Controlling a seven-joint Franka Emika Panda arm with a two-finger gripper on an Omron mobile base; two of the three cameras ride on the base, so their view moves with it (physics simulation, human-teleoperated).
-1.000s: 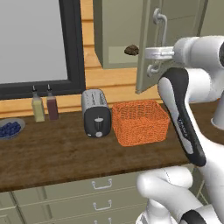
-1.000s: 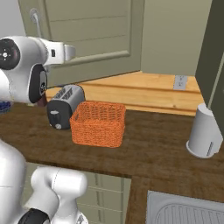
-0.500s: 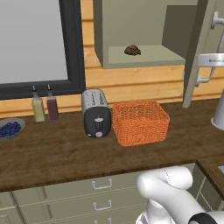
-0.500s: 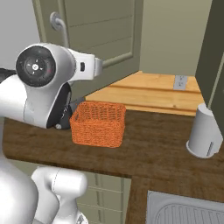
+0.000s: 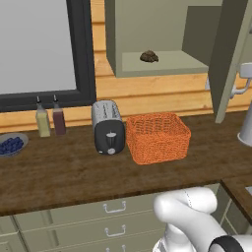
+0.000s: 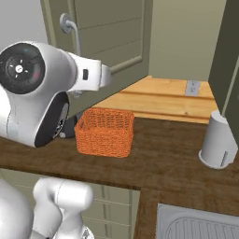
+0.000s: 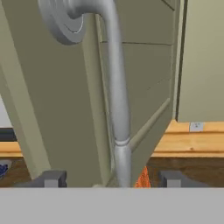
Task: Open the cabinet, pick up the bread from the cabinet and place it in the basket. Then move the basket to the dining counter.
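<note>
The cabinet point(image 5: 152, 34) stands open, its panelled door point(image 5: 227, 59) swung far out to the right. The bread point(image 5: 149, 56), a small dark brown lump, lies on the cabinet's shelf. Below it, on the wooden worktop, sits the orange basket point(image 5: 158, 138), with nothing in it. In the hand view my gripper point(image 7: 111, 180) is open. Its two tips stand wide apart on either side of the door's silver bar handle point(image 7: 117, 87), touching neither side. The right base view shows the same door point(image 6: 109, 42) and handle point(image 6: 70, 30) behind my arm, with the basket point(image 6: 105, 133) below. The dining counter is out of view.
A black-and-silver toaster point(image 5: 109, 128) stands just left of the basket, with two bottles point(image 5: 50, 120) and a bowl of blueberries point(image 5: 11, 145) further left. A grey canister point(image 6: 217, 147) stands to the right, and a sink point(image 6: 200, 224) lies at the near right corner.
The cabinet door has swung from partly open to wide open. My arm has swept to the right with it, out of the middle of the left base view.
</note>
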